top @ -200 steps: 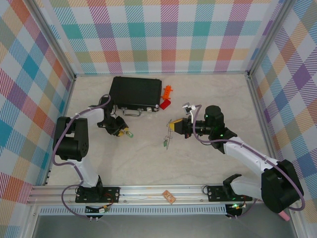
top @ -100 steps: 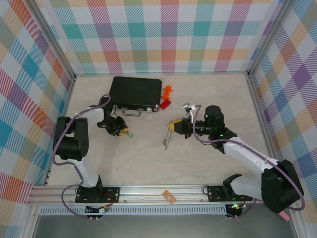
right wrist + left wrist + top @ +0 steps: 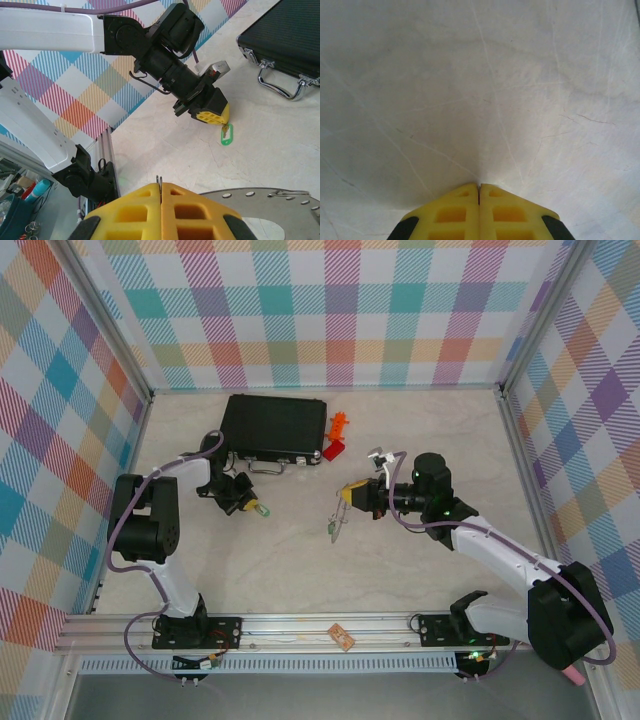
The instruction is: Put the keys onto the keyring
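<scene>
The black case [image 3: 274, 428] is at the far left of the table [image 3: 420, 570], lid shut, with its silver handle [image 3: 265, 466] on the near side. Everything below is placed from the case.

The left gripper [image 3: 250, 505] is just in front of the case handle, low over the table. Its jaws are closed: in the left wrist view the yellow pads [image 3: 452, 215] are pressed flat together and nothing shows between them. The first key [image 3: 263, 510], with a green tag, is right at that gripper's tips on the side away from the case. In the right wrist view it sits just under the yellow tips, touching or nearly. Can't tell if it is pinched.

The right gripper [image 3: 347, 496] is off the case's near right corner, farther from the case than the left gripper, with its tips pointing back toward it. Its jaws are closed, gripping the keyring [image 3: 280, 200] by its edge. The ring is a flat grey metal band with small dots along it, sticking out to one side of the pads in the right wrist view. From above the ring is edge-on, a thin sliver running from the tips away from the case. The second key [image 3: 331, 529], also green-tagged, is at the ring's end farthest from the case. Can't tell if it is threaded on or just against the ring.

The red piece [image 3: 333, 450] is just beside the case's near right corner. The orange piece [image 3: 340, 425] is just off the case's right edge. Both are apart from the grippers. There is bare table between the two grippers.
</scene>
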Robot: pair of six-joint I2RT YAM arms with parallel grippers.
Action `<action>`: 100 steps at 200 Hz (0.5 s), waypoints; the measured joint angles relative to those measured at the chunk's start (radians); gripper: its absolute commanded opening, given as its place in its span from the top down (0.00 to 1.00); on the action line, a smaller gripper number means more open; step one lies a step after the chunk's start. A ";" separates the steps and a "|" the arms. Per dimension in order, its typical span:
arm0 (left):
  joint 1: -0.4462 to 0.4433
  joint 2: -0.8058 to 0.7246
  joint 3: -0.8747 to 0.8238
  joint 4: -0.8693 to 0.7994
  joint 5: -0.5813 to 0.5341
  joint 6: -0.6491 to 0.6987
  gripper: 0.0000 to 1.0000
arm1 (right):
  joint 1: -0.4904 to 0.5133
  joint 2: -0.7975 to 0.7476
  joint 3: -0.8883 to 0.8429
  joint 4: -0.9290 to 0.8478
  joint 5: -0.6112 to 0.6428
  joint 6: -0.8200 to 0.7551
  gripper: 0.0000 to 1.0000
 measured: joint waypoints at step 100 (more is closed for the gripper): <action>-0.024 -0.304 -0.061 0.138 0.024 0.097 1.00 | 0.007 0.011 0.000 0.000 0.000 0.000 1.00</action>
